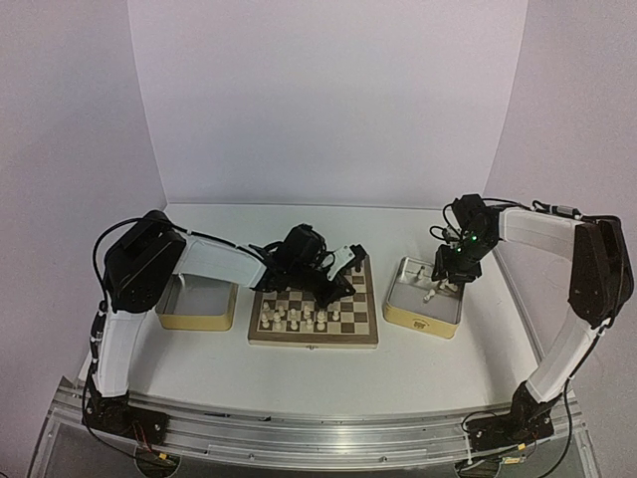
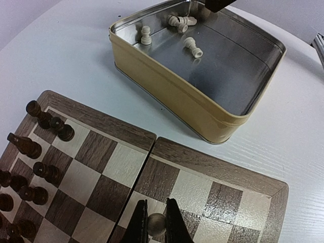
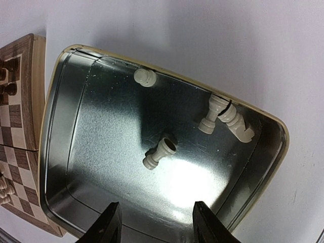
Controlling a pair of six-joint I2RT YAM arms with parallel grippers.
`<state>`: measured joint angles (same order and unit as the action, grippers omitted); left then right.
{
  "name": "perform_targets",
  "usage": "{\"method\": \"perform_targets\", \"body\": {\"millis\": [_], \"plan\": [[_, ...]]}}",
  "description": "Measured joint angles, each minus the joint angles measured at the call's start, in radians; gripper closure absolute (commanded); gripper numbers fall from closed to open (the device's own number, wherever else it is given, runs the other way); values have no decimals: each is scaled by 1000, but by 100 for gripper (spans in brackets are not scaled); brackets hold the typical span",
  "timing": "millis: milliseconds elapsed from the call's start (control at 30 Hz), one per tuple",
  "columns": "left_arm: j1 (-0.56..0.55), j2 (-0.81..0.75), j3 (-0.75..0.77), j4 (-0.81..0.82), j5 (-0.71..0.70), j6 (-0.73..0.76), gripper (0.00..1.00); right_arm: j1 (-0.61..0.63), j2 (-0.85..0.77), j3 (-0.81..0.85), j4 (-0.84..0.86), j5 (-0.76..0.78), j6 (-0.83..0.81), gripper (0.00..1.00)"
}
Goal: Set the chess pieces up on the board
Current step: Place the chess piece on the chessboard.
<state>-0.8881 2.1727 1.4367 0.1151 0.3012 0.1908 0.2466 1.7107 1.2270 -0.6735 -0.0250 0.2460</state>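
Sitting clamped between left jaws: cream chess piece (image 2: 156, 224).

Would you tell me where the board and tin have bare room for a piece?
On the board, the squares along the rim facing the tin, past the dark pieces, lie bare. The tin's floor is free along its board-side wall; cream pieces sit mid-floor and against one wall.

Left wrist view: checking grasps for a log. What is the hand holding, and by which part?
A cream-white chess piece, pinched at its rounded end in the left hand.
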Motion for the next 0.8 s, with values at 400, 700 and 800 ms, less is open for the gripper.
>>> {"method": "perform_targets", "body": {"millis": [400, 700, 800], "plan": [[18, 42, 102, -41, 60, 64, 100, 0, 0, 0, 0, 0, 3, 53], [31, 83, 147, -91, 73, 96, 100, 0, 0, 1, 0, 0, 3, 53], [31, 97, 147, -97, 74, 100, 100, 0, 2, 1, 0, 0, 3, 53]]}}
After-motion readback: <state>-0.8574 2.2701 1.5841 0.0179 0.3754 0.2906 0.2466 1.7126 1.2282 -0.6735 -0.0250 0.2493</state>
